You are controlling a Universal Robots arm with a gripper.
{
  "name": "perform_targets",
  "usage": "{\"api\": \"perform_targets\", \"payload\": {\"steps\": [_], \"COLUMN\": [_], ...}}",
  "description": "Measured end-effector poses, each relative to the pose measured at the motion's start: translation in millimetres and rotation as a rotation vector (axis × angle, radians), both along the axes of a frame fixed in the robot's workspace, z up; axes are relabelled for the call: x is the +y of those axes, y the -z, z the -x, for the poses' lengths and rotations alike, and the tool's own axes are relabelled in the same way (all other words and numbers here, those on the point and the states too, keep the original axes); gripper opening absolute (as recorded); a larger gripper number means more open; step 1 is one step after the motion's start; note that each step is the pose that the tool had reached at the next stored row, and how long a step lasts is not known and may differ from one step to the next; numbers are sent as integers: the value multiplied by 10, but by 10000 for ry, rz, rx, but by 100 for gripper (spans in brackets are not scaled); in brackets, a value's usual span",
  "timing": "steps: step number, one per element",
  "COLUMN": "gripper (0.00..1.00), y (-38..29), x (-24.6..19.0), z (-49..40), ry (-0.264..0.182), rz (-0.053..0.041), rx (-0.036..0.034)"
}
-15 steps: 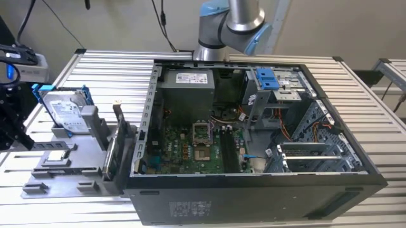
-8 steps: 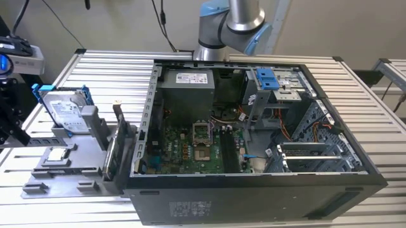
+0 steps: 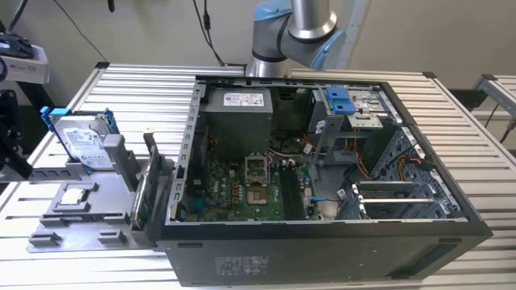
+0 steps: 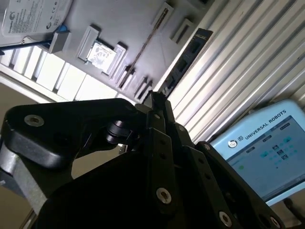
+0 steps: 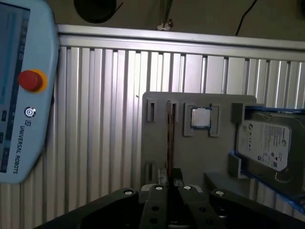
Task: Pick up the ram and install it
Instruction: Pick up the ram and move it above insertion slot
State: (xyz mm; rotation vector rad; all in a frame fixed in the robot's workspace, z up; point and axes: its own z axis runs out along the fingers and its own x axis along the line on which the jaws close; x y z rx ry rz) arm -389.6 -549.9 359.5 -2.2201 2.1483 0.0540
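Pincer [image 4: 155, 99] tips meet in a narrow point in the second wrist view, gripping a dark strip, apart from the grey tray [image 4: 128, 28] where the ram [image 4: 145, 45] lies as a thin line beside the processor chip [image 4: 101, 53]. In the first wrist view the pincer [image 5: 169, 186] hides one end of the ram [image 5: 169, 136], slotted in the tray [image 5: 157, 143] beside the processor chip [image 5: 200, 118], with the hard drive [image 5: 263, 143] beyond it cut off. In the exterior view the tray [image 3: 81, 238] sits on the desk [image 3: 129, 90] beside the open computer case [image 3: 322, 248], which partly hides the arm [image 3: 294, 27].
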Motion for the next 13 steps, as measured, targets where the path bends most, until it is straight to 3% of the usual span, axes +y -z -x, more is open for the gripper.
{"api": "perform_targets", "payload": {"steps": [13], "gripper": [15], "y": [-227], "x": [0], "z": [0], "ry": [0], "rz": [0], "rx": [0]}}
